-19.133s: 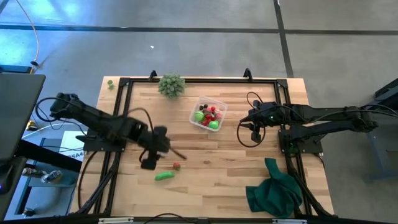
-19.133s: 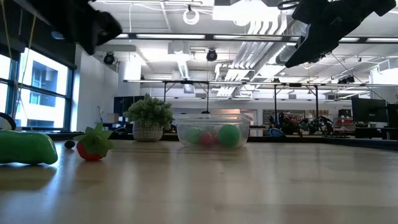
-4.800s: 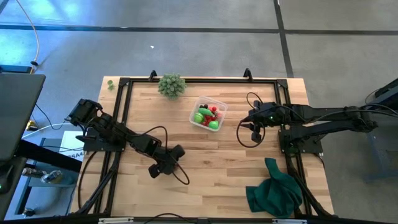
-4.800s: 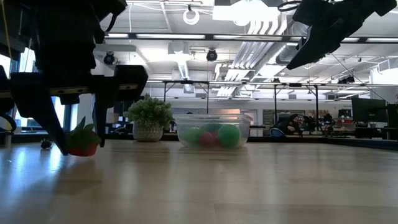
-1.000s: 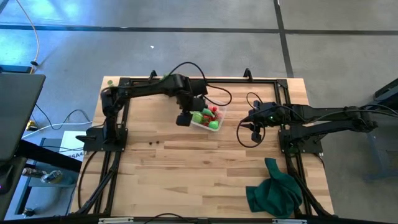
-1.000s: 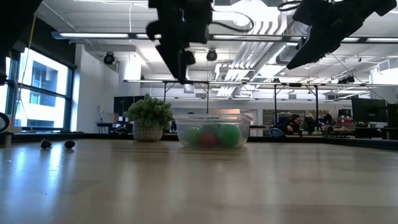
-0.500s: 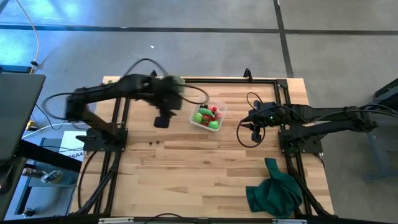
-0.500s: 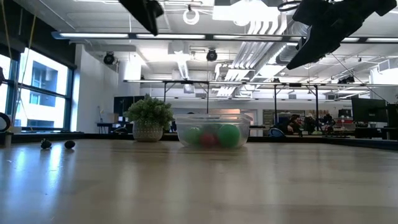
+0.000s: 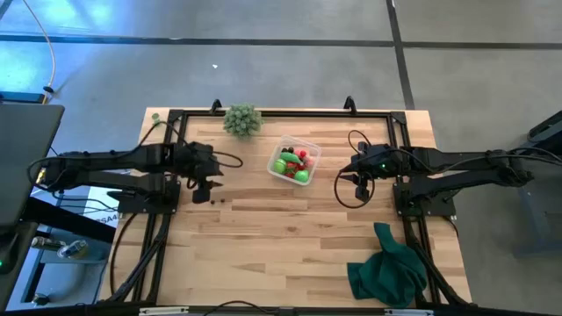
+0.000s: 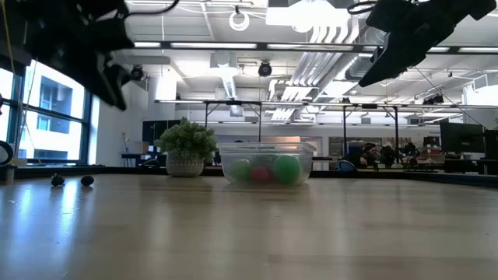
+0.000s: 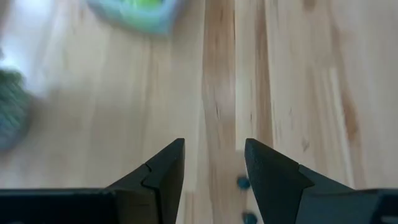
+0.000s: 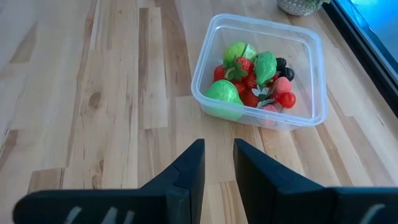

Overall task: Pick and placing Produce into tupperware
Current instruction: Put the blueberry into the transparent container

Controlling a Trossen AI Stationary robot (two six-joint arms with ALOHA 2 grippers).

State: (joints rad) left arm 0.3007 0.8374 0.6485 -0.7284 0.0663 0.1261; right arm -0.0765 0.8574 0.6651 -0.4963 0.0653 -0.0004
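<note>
Dark fingers of our left gripper (image 11: pixel 214 168) stand apart and empty over bare wood near the table's (image 9: pixel 290 254) left edge, two dark berries (image 9: pixel 216 201) just beside. Our right gripper (image 12: pixel 217 163), jaws narrowly parted and empty, hangs right of the tupperware (image 9: pixel 294 161). Produce (image 12: pixel 252 79) fills it; open boards lie between.

I see pale wood planks on table (image 9: pixel 290 228), smooth w/ slight sheen. Tupperware (image 12: pixel 261 71) is clear glossy plastic; produce (image 12: pixel 249 78) inside looks shiny plastic. Cloth (image 9: pixel 386 272) at table's corner: matt, crumpled fabric.
</note>
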